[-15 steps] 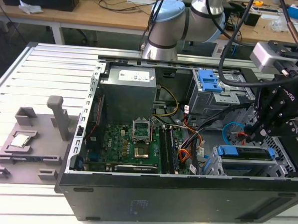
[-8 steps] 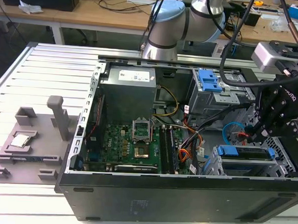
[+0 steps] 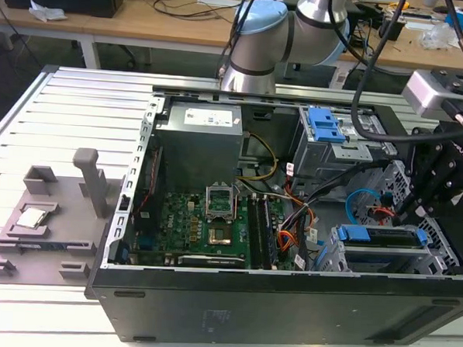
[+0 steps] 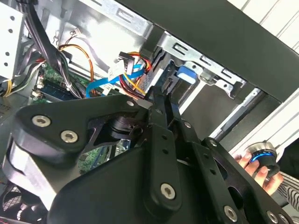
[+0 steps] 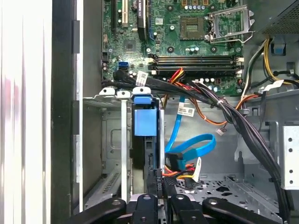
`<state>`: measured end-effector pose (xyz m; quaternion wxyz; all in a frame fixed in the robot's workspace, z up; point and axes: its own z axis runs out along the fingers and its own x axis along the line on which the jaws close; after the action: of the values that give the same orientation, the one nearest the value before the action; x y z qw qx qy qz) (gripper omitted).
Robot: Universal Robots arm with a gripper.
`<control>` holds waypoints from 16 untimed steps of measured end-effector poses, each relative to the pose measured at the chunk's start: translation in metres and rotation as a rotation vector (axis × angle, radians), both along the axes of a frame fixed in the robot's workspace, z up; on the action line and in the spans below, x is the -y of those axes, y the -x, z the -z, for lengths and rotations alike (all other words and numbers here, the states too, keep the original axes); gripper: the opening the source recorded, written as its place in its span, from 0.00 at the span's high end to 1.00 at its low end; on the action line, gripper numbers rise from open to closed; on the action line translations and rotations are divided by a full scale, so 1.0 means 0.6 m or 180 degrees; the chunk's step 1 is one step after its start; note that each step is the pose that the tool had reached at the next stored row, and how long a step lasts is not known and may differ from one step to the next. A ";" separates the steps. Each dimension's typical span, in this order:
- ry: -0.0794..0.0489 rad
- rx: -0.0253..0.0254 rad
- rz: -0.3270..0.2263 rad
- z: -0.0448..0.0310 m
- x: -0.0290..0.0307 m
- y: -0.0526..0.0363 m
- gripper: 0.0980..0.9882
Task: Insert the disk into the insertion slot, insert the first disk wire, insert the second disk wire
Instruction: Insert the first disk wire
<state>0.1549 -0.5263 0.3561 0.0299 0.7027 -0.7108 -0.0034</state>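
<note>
Standing at the table and reading the exterior view from its left, I first see a grey plastic fixture point(image 3: 38, 225) with a square silver processor chip point(image 3: 31, 217) in it, set well apart from the work. Next comes the open black computer case point(image 3: 271, 308), its green motherboard point(image 3: 213, 231) lying bare so the arm can reach in from above.

Toward the exterior view's right is the grey perforated sheet-metal insertion slot point(image 3: 366, 264). The flat silver disk in its bright blue plastic carrier point(image 3: 383, 237) already sits in the bay, so that step looks done. In the first wrist view the disk point(image 5: 145, 122) stands edge-on between the slot's walls point(image 5: 112, 140).

The black hand point(image 3: 411, 208) hangs over the disk's rear edge, where the cables must go. Both wrist views show the hand point(image 5: 158, 176) point(image 4: 156, 98) with its fingers drawn together. Whether they grip anything thin I cannot tell.

Just beside them is a plug with red, yellow and black wires point(image 5: 177, 167), joined by a looping blue flat cable point(image 5: 189, 145). The plug hangs loose beside the disk's bay, not seated.
</note>
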 end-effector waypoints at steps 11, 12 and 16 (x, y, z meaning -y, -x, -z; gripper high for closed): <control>-0.0023 0.0000 0.0000 0.008 0.0115 -0.001 0.91; -0.0030 0.0000 0.0001 0.009 0.0095 -0.001 0.91; -0.0041 0.0000 0.0015 0.013 0.0072 -0.001 0.91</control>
<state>0.1557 -0.5306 0.3484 0.0254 0.7012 -0.7125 -0.0080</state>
